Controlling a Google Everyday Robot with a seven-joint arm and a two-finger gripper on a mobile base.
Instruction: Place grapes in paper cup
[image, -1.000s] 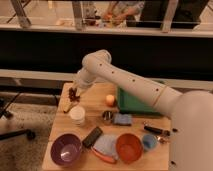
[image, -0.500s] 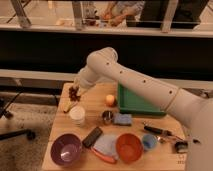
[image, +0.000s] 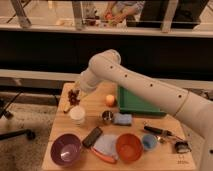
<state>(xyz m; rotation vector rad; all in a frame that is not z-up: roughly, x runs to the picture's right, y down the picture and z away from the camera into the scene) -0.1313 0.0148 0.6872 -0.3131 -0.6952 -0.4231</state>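
The grapes (image: 74, 97) are a small dark purple-red bunch at the far left of the wooden table (image: 165, 159). My gripper (image: 76, 92) is right at the bunch, reaching down from the white arm that crosses in from the right. The grapes show just below its tip. The white paper cup (image: 77, 115) stands upright a short way in front of the grapes, nearer the camera, and apart from the gripper.
An orange-yellow fruit (image: 110, 100) and a green bin (image: 137, 104) lie right of the grapes. A metal cup (image: 106, 117), blue sponge (image: 122, 119), black block (image: 92, 136), purple bowl (image: 65, 149), orange bowl (image: 129, 147) and small blue cup (image: 148, 142) fill the front.
The arm has shifted slightly to the right. The gripper and the grapes stay together at the table's far left, edging a little toward the white cup.
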